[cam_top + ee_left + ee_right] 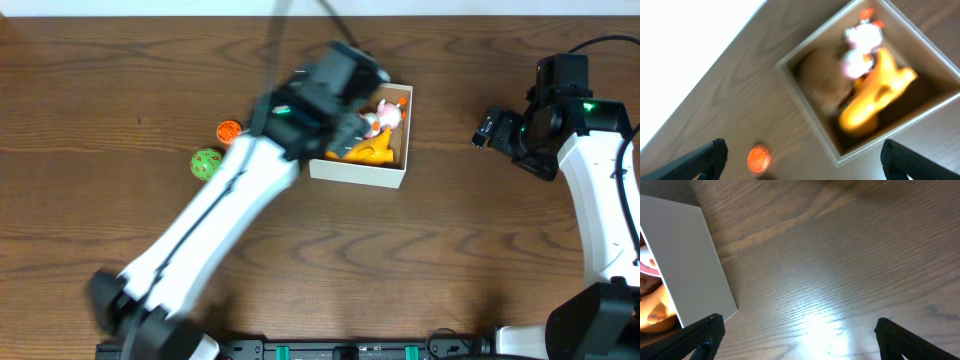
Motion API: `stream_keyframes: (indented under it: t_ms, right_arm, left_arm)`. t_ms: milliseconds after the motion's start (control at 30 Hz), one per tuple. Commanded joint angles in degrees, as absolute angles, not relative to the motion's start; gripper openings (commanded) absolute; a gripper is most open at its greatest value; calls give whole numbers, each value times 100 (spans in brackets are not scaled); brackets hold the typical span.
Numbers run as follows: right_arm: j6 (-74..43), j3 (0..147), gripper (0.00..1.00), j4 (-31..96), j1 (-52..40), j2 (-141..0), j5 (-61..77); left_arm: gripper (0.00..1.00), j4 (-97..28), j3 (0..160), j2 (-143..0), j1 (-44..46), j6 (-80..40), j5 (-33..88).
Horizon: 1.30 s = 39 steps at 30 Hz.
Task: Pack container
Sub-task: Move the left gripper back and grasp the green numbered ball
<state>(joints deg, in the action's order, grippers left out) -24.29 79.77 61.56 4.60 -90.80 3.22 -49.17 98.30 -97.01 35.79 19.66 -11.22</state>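
The container (pixel 362 173) is a white box with a brown inside, at the table's middle. It holds a yellow toy (pixel 372 150), a pink and white toy (pixel 383 118) and a brown toy (pixel 825 80). My left gripper (pixel 802 162) is open and empty, blurred, above the box's left edge. An orange ball (pixel 229 130) and a green ball (pixel 206 163) lie on the table left of the box. The orange ball shows in the left wrist view (pixel 759 158). My right gripper (pixel 797 342) is open and empty, to the right of the box (pixel 695 260).
The dark wood table (pixel 120 80) runs to a white far edge. The left arm (pixel 210 220) crosses the table diagonally from the front left. The right arm (pixel 600 180) stands along the right side.
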Motion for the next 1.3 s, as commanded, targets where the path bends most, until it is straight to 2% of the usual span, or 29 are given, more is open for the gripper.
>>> stream_keyframes:
  t_ms: [0,233,467,900,1133,1267]
  right_arm:
    - [-2349,8016,99,6158,486,-9096,349]
    - [-2346,8016,99,6158,486,-9096,346]
    - [-2346,8016,99,6215,486,-9096,346]
    - [-2351,8016,99,6261,486,-9096,344]
    - [-2349,8014,99,6263,486,-9096,342]
    - [-2351,8016,99,6261,486,-9096,344]
  left_arm:
    - [98,-5474,9865,-9319,2818,1046,-1310]
    - [98,-6062,9511,-9782,1146,-49,-746]
    - [98,-6071,9408,-10792,246,-360,-489]
    - [99,-6276,9400,-12027,-58,-499,-384]
    - [88,-6274,9233,-12248,-58,-497,-187]
    - [86,-6152,8984,-12248,-58,-451,-187]
